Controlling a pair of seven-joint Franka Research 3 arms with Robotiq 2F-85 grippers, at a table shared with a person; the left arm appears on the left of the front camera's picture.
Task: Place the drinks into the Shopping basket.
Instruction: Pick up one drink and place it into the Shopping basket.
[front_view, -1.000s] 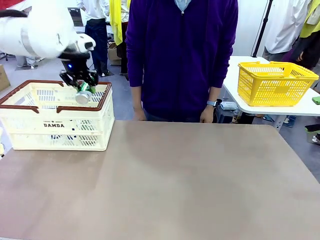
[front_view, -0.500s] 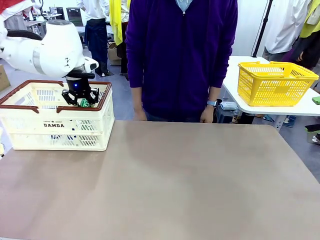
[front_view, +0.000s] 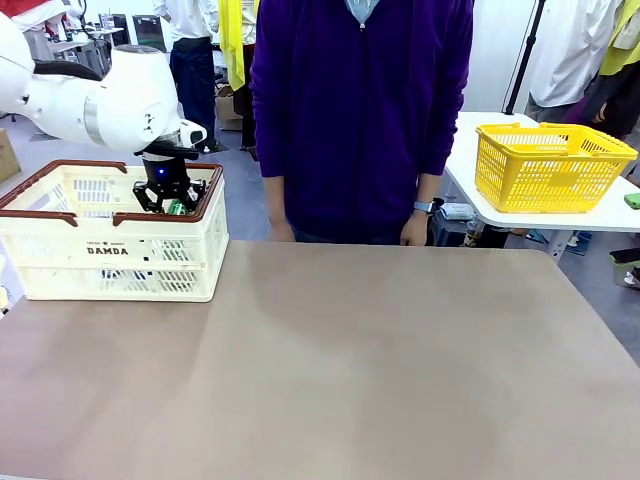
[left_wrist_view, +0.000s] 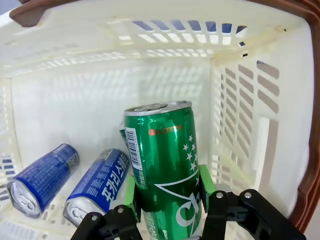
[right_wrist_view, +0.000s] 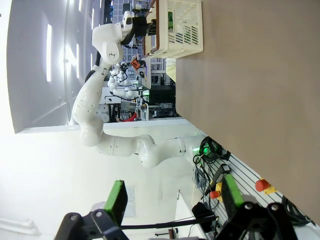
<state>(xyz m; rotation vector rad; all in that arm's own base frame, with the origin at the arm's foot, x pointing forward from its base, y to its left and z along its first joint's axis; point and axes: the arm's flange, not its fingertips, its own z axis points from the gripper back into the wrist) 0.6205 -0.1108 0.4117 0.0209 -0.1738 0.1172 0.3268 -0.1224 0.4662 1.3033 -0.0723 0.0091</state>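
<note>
My left gripper (front_view: 170, 205) reaches down inside the Shopping basket (front_view: 110, 265), a cream slotted crate with a brown rim at the table's far left. It is shut on a green drink can (left_wrist_view: 165, 165) with a silver top, held between the green pads (left_wrist_view: 206, 186) near the basket's right wall (left_wrist_view: 245, 135). Two blue drink cans (left_wrist_view: 42, 177) (left_wrist_view: 97, 185) lie on their sides on the basket floor to the left of the held can. My right gripper (right_wrist_view: 172, 200) is open, with nothing between its fingers, far from the basket (right_wrist_view: 182, 25).
A person in a purple top (front_view: 360, 110) stands at the far edge of the brown table (front_view: 350, 370), hands down at the sides. A yellow mesh basket (front_view: 550, 165) sits on a white side table at the right.
My left gripper has gone down from above the basket's rim into the basket, carrying the green can with it. The person has stayed still.
</note>
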